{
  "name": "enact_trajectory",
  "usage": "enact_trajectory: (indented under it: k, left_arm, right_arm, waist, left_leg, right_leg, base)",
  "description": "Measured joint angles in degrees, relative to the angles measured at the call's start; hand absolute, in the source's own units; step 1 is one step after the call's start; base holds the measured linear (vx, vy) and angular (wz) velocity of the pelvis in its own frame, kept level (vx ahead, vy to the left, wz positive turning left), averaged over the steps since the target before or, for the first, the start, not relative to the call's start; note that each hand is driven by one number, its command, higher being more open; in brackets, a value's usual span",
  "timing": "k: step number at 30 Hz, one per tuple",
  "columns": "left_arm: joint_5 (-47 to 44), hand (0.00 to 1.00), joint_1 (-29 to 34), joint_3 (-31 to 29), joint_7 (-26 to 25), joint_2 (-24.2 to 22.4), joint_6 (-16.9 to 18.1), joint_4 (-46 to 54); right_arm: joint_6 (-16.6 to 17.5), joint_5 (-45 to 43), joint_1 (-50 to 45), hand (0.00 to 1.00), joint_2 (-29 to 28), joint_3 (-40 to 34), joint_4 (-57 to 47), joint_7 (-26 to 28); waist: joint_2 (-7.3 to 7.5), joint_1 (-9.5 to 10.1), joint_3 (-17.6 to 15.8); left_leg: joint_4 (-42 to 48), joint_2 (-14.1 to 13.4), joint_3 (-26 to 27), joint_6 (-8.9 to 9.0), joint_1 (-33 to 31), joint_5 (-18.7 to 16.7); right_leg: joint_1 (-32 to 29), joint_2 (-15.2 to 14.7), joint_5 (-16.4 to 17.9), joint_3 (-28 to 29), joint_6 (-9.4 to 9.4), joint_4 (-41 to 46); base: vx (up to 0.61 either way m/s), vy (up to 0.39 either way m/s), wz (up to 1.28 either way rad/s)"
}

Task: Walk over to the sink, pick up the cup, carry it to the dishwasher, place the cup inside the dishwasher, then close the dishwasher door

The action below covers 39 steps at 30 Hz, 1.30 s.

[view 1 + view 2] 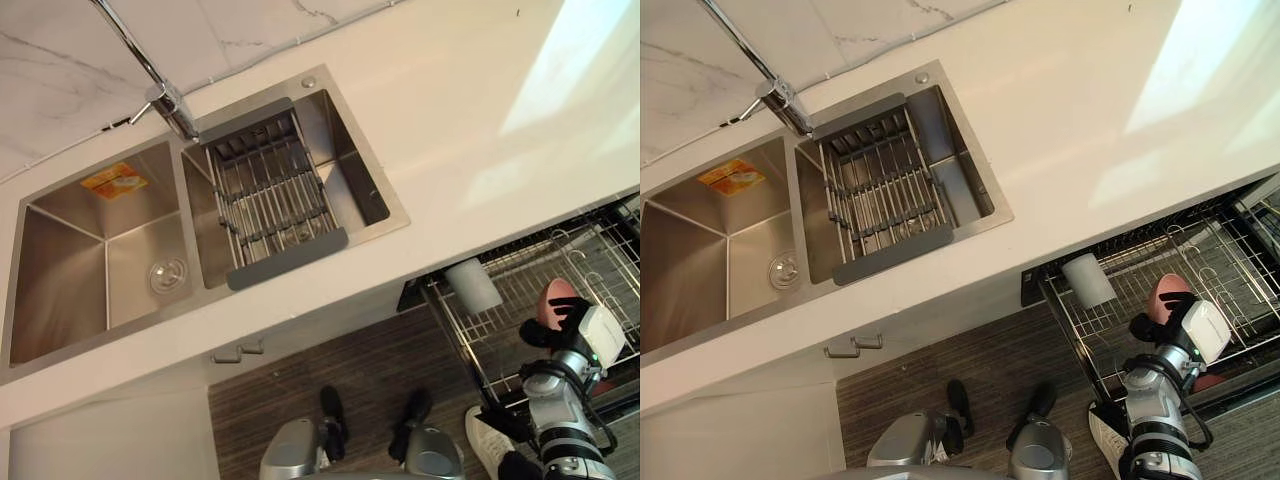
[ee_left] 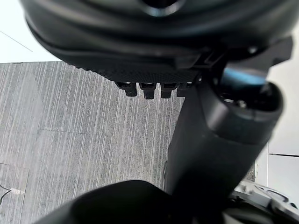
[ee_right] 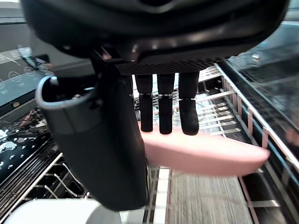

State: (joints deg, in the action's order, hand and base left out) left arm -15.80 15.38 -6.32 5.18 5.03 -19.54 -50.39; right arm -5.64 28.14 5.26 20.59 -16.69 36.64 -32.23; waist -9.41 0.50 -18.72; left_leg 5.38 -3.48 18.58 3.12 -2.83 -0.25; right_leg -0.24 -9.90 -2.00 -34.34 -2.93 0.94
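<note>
The pink dish hangs over the pulled-out wire rack of the dishwasher, at the lower right under the counter edge. My right hand is shut on it: in the right wrist view the fingers lie curled over the dish's upper side and the thumb stands on the other side. The dish is tilted, its rim pointing away from the hand. My left hand hangs low over the wooden floor, with its fingers spread and holding nothing.
A white cup lies at the rack's far-left corner. On the white counter a double steel sink holds a grey drying rack under the faucet. A white shoe shows beside my right arm.
</note>
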Motion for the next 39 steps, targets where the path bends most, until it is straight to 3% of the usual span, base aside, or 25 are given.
enact_trajectory:
  k: [3, 6, 10, 13, 16, 21, 26, 29, 32, 35, 37, 39]
  left_arm:
    - [0.0, 1.00, -0.2, -0.2, 0.0, -0.1, 0.8, -1.1]
    - [1.6, 1.00, -0.6, -2.8, -0.3, -0.7, 0.8, -2.2]
    - [4.2, 1.00, -0.5, -6.3, -1.2, -0.4, 0.4, -3.9]
    - [4.7, 1.00, -0.2, -7.4, -1.4, 0.1, 0.4, -5.1]
    - [4.7, 1.00, -0.3, -7.9, -1.6, 0.5, 0.4, -6.4]
    - [4.6, 1.00, -0.4, -9.1, -3.0, 0.7, 0.3, -7.9]
    - [3.6, 1.00, -0.3, -9.4, -3.9, 0.6, 0.0, -8.8]
    - [3.4, 1.00, 0.4, -10.3, -3.9, 0.4, -0.8, -8.8]
    - [3.4, 1.00, 1.5, -11.8, -3.9, 0.1, -1.6, -9.4]
    - [3.3, 1.00, 1.9, -12.6, -3.9, -0.6, -1.6, -10.4]
    - [3.4, 1.00, 2.1, -12.6, -4.0, -1.6, -1.6, -10.4]
    - [3.3, 1.00, 2.6, -12.5, -4.1, -2.6, -1.3, -10.3]
  right_arm:
    - [2.8, -4.6, -3.3, 1.00, -2.9, 0.0, -8.5, 1.3]
    - [9.6, -13.4, -8.1, 1.00, -8.0, -0.3, -22.1, 4.6]
    - [17.4, -24.8, -13.2, 1.00, -14.1, -1.5, -34.2, 9.4]
    - [21.1, -29.4, -14.7, 1.00, -15.8, -6.2, -39.1, 11.6]
    - [23.6, -35.1, -15.0, 1.00, -15.8, -11.4, -43.1, 14.4]
    - [24.8, -38.2, -14.9, 1.00, -13.6, -14.8, -47.3, 16.0]
    - [24.3, -38.1, -14.7, 1.00, -10.9, -22.8, -44.6, 10.2]
    - [24.1, -40.5, -15.2, 1.00, -10.7, -28.2, -40.1, 9.3]
    - [24.0, -50.1, -17.3, 1.00, -10.8, -31.7, -33.1, 10.7]
    - [23.6, -67.3, -18.4, 1.00, -12.6, -31.8, -23.4, 16.8]
    - [23.0, -78.0, -19.3, 1.00, -17.2, -30.2, -17.0, 20.8]
    - [23.0, -79.8, -20.1, 1.00, -22.2, -26.3, -14.9, 21.4]
  waist:
    - [0.33, -0.02, -0.2]
    - [0.88, -0.88, -0.2]
    - [3.03, -1.63, 1.5]
    - [4.72, -1.41, 2.9]
    - [5.87, -1.88, 3.6]
    - [6.69, -3.10, 4.4]
    - [7.07, -3.29, 5.3]
    - [7.60, -3.83, 6.0]
    - [7.76, -5.18, 7.7]
    - [7.43, -6.32, 8.5]
    - [6.82, -6.26, 8.9]
    - [6.21, -6.20, 9.2]
  left_leg:
    - [0.0, -0.1, 1.2, 0.00, 0.8, 0.0]
    - [-0.4, -0.2, 2.3, -0.01, 2.4, 0.0]
    - [-1.8, -0.7, 3.3, -0.02, 4.6, 0.0]
    - [-2.4, -1.6, 4.9, -1.19, 5.5, -1.0]
    - [-1.5, -2.4, 6.0, -1.01, 6.5, -1.8]
    - [3.0, -4.2, 7.2, -0.77, 6.4, -3.2]
    - [4.8, -6.6, 8.9, -0.64, 6.8, -5.5]
    - [4.9, -7.2, 10.3, -0.87, 6.9, -6.8]
    - [4.5, -7.5, 12.1, -0.76, 7.5, -6.8]
    - [3.9, -7.6, 13.1, 0.71, 8.9, -5.8]
    - [3.3, -7.5, 13.8, 1.03, 9.8, -5.3]
    - [2.5, -7.5, 13.9, 1.02, 10.2, -5.3]
  right_leg:
    - [0.3, 0.2, -0.2, 1.1, -0.19, -0.4]
    - [1.8, 0.8, -1.2, 2.2, -0.07, -2.1]
    - [3.6, 2.1, -1.6, 2.9, 0.19, -3.9]
    - [3.7, 3.3, -1.5, 4.2, 0.30, -4.3]
    - [4.6, 3.9, -1.5, 5.5, 0.64, -4.4]
    - [5.7, 4.8, -1.0, 6.7, 1.13, -4.3]
    - [6.1, 6.4, -0.5, 7.2, 1.92, -4.1]
    - [5.5, 7.0, -0.5, 9.2, 1.93, -3.9]
    - [5.0, 7.6, -1.0, 11.3, 2.58, -3.9]
    - [5.1, 7.8, -0.9, 12.7, 2.90, -3.7]
    - [5.3, 7.8, -0.6, 13.1, 3.08, -3.3]
    - [5.4, 7.9, -0.3, 13.0, 3.42, -3.3]
  base:
    - [0.00, 0.014, -0.18]
    - [0.00, 0.001, -0.20]
    - [0.01, -0.017, -0.14]
    - [0.00, -0.019, -0.22]
    - [0.01, 0.000, -0.25]
    - [-0.02, -0.011, -0.14]
    - [-0.05, 0.010, -0.06]
    - [-0.02, 0.049, -0.24]
    - [0.06, 0.033, -0.34]
    - [0.06, 0.029, -0.27]
    - [0.02, 0.037, -0.11]
    - [0.00, 0.041, 0.02]
